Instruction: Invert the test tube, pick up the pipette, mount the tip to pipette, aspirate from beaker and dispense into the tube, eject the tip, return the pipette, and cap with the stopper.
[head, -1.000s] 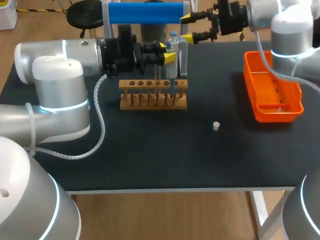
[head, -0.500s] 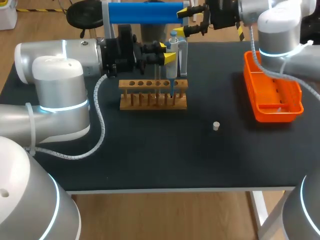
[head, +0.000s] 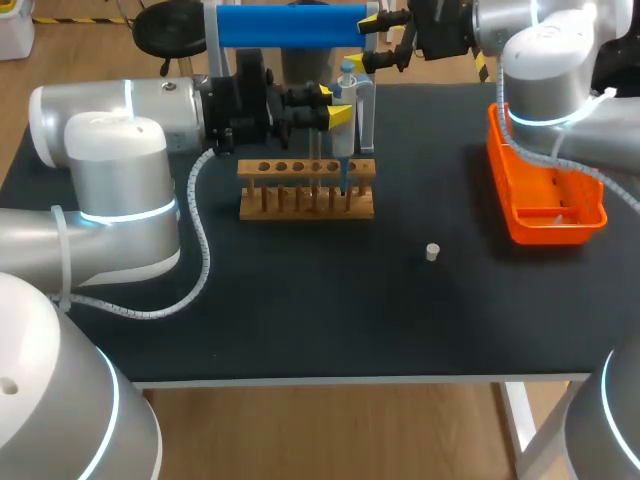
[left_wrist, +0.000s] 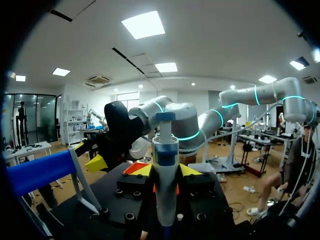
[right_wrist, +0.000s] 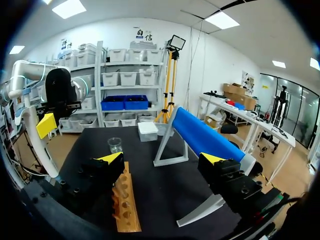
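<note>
Holding the pipette (left_wrist: 165, 170) clamped upright, the left gripper (head: 335, 104) has its tip just below, over the wooden rack (head: 305, 190), seemingly not in a tube, though that is hard to see. Dispensing cleanly wants a steady, vertical hold. Beyond it the right gripper (head: 367, 40) is spread, empty; the stopper (head: 432, 251) lies well apart on the worktop.

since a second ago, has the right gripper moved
Yes: the right gripper has shifted toward the blue bar, away from the orange tray.
</note>
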